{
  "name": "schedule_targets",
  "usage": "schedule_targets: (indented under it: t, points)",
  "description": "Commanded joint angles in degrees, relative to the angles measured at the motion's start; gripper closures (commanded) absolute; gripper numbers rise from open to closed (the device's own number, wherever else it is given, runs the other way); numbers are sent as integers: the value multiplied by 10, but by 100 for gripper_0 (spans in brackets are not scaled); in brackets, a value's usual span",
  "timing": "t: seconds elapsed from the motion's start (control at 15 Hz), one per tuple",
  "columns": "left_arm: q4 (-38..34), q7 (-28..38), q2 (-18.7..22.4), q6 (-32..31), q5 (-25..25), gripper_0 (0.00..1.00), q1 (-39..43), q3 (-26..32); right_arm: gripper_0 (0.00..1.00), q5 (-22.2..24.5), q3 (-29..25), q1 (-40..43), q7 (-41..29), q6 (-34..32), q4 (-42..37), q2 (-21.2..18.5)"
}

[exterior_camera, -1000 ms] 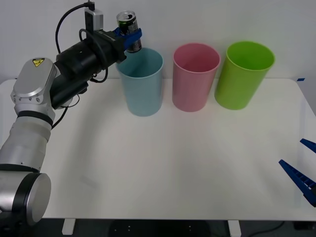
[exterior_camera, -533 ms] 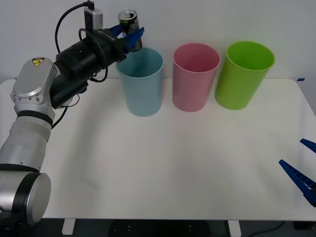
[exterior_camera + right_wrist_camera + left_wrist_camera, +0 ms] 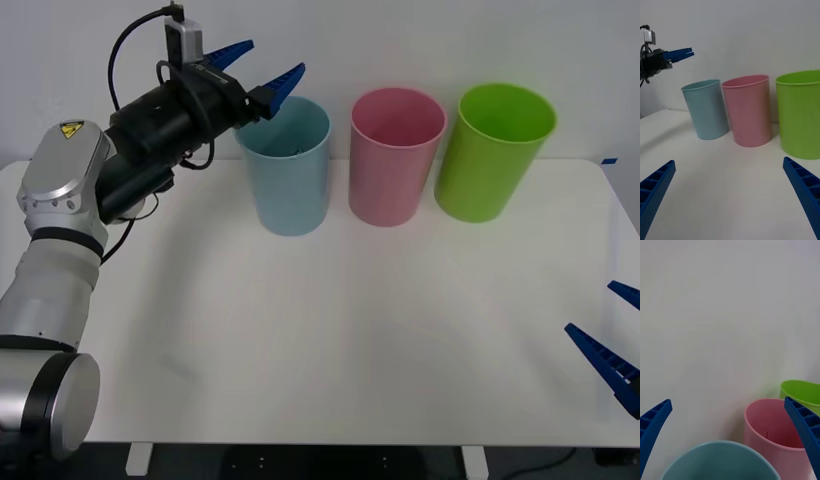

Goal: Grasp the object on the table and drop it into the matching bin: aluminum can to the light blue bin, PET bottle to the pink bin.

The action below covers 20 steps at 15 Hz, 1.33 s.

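Note:
My left gripper (image 3: 272, 60) hangs open just above the rear-left rim of the light blue bin (image 3: 290, 185), with nothing between its fingers. The left wrist view looks down past those spread fingers (image 3: 655, 420) onto the light blue bin's rim (image 3: 720, 453) and the pink bin (image 3: 771, 435). The aluminum can is hidden from view. The pink bin (image 3: 395, 160) stands just right of the light blue one at the back of the white table (image 3: 350, 330). My right gripper (image 3: 612, 330) rests open at the table's front right edge.
A lime green bin (image 3: 492, 150) stands to the right of the pink bin; all three form a row along the back. From the right wrist, the light blue bin (image 3: 707, 108), pink bin (image 3: 748, 112) and green bin (image 3: 799, 116) appear across bare tabletop.
One second ago my left gripper held the can above the light blue bin. Its fingers have since spread and the can has left them. The right arm stayed still.

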Motion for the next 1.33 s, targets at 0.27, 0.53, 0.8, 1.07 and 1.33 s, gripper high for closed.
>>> schedule_targets:
  t: [0.27,0.53,0.8,1.07,1.33]
  points:
    - [-46,-3,30,-25,64,0,58,-1,0,0,0,0,0,0,0,0]
    - [-125,-4,65,-29,123,0,146,0,0,0,0,0,0,0,0,0]
    - [-186,-12,101,-39,172,0,232,19,0,0,0,0,0,0,0,0]
    - [-201,-23,108,-112,176,0,291,88,0,0,0,0,0,0,0,0]
    - [-224,-41,128,-171,175,0,357,142,0,0,0,0,0,0,0,0]
